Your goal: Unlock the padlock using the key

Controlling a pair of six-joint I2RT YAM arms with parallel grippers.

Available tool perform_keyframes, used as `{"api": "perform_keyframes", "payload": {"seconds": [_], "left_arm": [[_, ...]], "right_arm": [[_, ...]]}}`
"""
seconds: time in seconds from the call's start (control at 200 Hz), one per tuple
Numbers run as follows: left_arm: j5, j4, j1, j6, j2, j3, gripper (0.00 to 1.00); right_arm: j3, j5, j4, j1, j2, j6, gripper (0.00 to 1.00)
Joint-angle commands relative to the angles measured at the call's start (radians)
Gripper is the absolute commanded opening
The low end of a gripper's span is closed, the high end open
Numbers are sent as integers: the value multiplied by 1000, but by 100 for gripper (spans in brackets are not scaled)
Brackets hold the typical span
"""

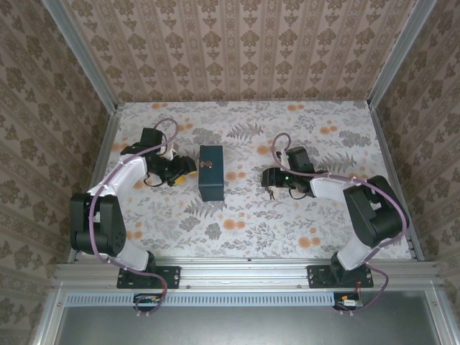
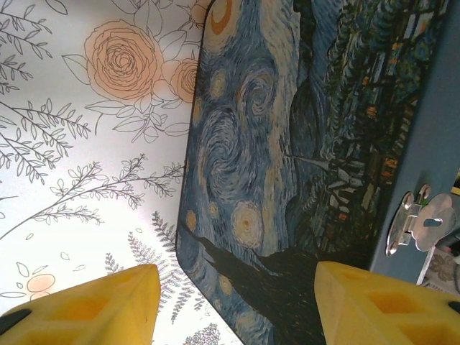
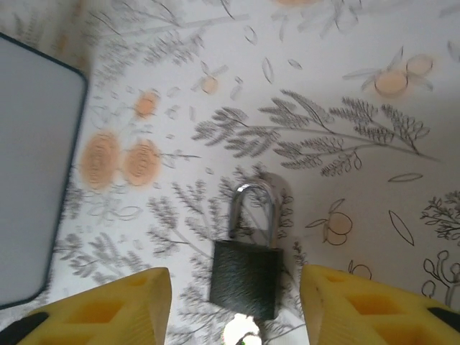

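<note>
One tin point(image 1: 210, 172), one padlock point(image 3: 246, 279) and two arms are on the surface point(image 1: 251, 230), which is covered in a flat print of grey ferns and orange flowers. The tin is a dark blue rectangular box with rounded corners. Its lid carries a swirling starry-night picture, and a small shiny metal hasp point(image 2: 420, 223) is on its plain blue side.

The padlock is a small, chunky, dark grey block with a finely textured face and one bright curved steel shackle point(image 3: 253, 208). It lies flat on the surface well to the right of the tin. A pale shiny bit point(image 3: 241, 332) sits at its lower end, too blurred to identify.

The right pincer point(image 3: 233, 273) has its two yellow, wedge-shaped fingers point(image 3: 129, 305) spread either side of the padlock body, with a gap on each side. The left pincer point(image 2: 233, 277) also stands open, gripping nothing, just beside the tin.
</note>
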Motion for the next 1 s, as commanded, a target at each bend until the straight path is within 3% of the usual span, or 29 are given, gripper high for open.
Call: {"api": "perform_keyframes", "payload": {"seconds": [0.0, 0.135, 0.3, 0.34, 0.365, 0.515, 0.74, 0.86, 0.995], "left_arm": [[22, -8, -24, 40, -43, 13, 59], [57, 41, -62, 46, -50, 11, 59], [97, 80, -83, 29, -43, 0, 58], [98, 82, -88, 31, -43, -2, 58], [95, 83, -90, 32, -42, -2, 58], [111, 105, -76, 9, -45, -19, 57], [143, 60, 56, 24, -151, -7, 58], [111, 19, 118, 27, -168, -18, 58], [82, 32, 148, 18, -214, -67, 58]], "right_arm": [[84, 18, -20, 48, -102, 9, 55], [201, 23, 19, 183, -30, 66, 58], [240, 6, 159, 241, 65, 211, 57], [243, 10, 187, 254, 71, 242, 60], [250, 22, 190, 265, 75, 253, 68], [351, 105, 48, 324, 103, 230, 72], [416, 171, -39, 394, 109, 214, 74], [499, 294, -204, 451, 138, 159, 81], [562, 439, -325, 505, 158, 96, 82]]}}
